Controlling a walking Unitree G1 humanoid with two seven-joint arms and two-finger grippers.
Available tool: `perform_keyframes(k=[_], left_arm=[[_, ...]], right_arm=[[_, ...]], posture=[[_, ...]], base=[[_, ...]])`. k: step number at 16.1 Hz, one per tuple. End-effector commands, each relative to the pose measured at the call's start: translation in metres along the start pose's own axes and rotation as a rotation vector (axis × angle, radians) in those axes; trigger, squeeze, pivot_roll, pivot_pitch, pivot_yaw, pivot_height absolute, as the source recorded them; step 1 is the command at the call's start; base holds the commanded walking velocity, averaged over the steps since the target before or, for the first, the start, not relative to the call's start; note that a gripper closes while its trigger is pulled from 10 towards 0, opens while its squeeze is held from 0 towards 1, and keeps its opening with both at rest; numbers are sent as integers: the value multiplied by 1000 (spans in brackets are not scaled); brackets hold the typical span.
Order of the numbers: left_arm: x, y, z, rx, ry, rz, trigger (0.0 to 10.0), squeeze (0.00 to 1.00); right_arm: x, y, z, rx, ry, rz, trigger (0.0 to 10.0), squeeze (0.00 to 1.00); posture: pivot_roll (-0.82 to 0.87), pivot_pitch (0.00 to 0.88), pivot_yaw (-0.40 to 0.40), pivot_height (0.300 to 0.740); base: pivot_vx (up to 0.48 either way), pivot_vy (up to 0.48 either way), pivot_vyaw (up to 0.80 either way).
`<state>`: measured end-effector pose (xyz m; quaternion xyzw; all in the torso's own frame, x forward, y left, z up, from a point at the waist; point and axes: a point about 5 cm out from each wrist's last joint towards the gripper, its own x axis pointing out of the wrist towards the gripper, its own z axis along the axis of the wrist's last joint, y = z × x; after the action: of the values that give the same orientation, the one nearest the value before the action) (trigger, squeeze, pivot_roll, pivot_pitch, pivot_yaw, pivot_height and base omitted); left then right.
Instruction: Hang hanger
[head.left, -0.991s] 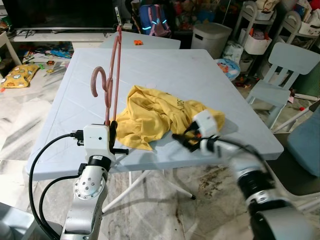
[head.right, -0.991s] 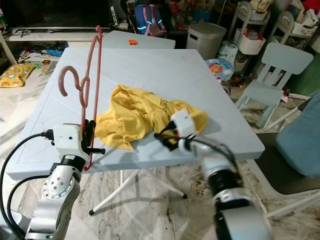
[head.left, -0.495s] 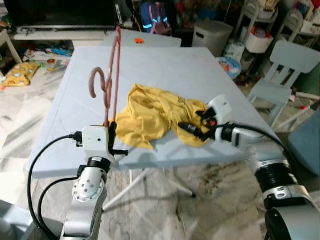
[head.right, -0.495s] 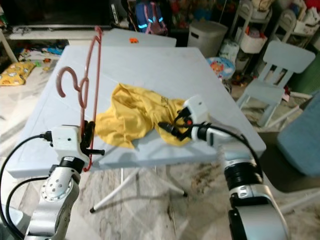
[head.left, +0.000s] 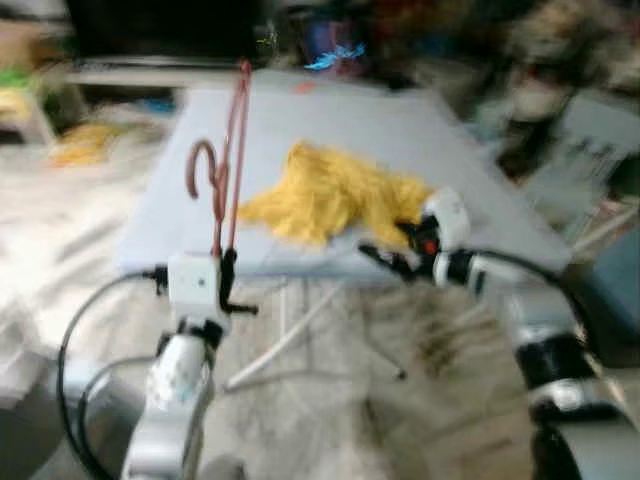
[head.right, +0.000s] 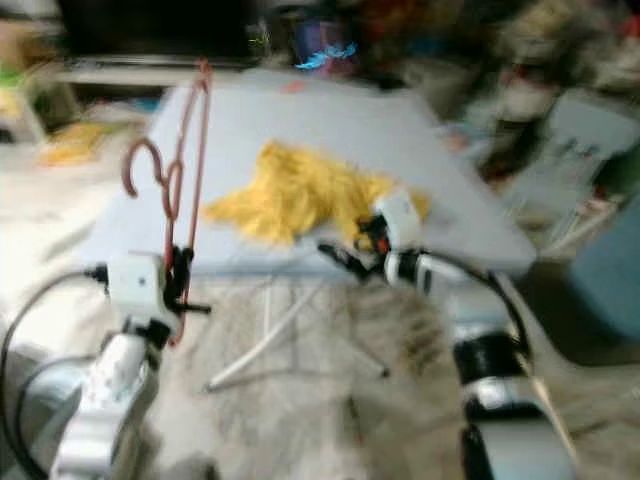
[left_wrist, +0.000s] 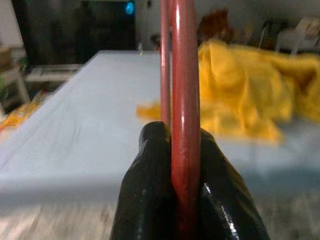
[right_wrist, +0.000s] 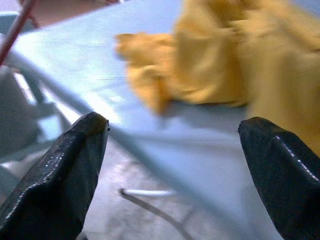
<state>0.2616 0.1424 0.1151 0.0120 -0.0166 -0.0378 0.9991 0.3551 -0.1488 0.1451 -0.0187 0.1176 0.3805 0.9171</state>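
Your red hanger (head.left: 228, 160) stands upright at the near left edge of the blue table (head.left: 390, 130), clamped near its base by the left gripper (left_wrist: 182, 200). On that table lies a crumpled yellow shirt (head.left: 335, 195). Just off its near edge, your right gripper (right_wrist: 175, 165) hovers with fingers spread wide.

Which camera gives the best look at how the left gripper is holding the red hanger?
The left wrist view: the left gripper is shut on the red hanger, close up. The blurred eye views show most of the hanger upright above that gripper. The right wrist view catches a sliver of it.
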Motion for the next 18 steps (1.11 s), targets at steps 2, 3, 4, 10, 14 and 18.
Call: perform_keyframes(k=[2,3,4,10,14,18], left_arm=[[5,-5,8,9,-27,-25,10000,0],[5,-5,8,10,-27,-27,10000,0],[5,-4,8,11,-26,-29,10000,0],[8,-7,6,20,-10,-42,10000,0],[9,-4,-16,-24,142,-134,10000,0],[8,4,-37,39,309,-231,10000,0]], right_arm=[[-4,-8,-1,5,-1,-70,10000,0],[-4,-9,-1,5,-1,-79,10000,0],[-4,-10,-1,6,-1,-88,10000,0],[-5,-15,-1,-38,1,-129,10000,0],[-9,-17,3,-130,-41,-154,10000,0],[-17,-21,-2,-262,8,-148,10000,0]], posture=[[-78,0,-48,740],[-80,0,-46,740],[-82,0,-44,740],[-109,0,-20,740],[-122,0,-16,740],[-128,0,-13,740]], base=[[-317,0,0],[-292,0,0],[-277,0,0],[-132,0,0],[0,0,0],[0,0,0]])
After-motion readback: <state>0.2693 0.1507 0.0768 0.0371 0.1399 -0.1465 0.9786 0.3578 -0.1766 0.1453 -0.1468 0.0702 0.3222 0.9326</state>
